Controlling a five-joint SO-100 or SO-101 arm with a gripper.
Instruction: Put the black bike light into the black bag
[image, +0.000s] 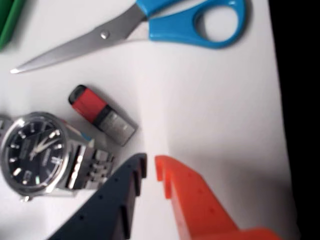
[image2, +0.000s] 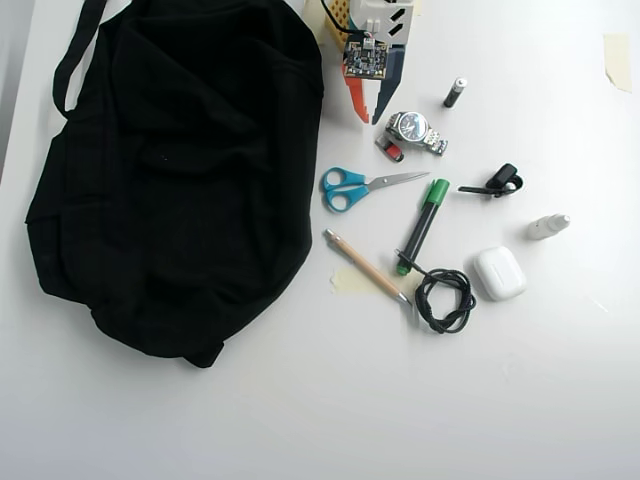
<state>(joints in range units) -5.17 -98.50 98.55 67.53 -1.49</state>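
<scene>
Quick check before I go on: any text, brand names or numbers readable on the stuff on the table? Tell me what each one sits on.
Nothing reads clearly.
Watch: small print on the dark dial, too blurred to read; only plain bar hour markers, no numerals.
USB stick: no legible marking.
Scissors: no visible text.
Marker, earbud case, small white bottle: too small to tell.
Bike light, bag: no visible text.

The tool (image: 151, 167) had two plastic fingers, one dark navy (image: 112, 200) and one bright orange (image: 192, 200), each with stepped inner edges and small round holes. Behind them sat a bare circuit board (image2: 361, 57) and yellow housing (image2: 340, 15).
</scene>
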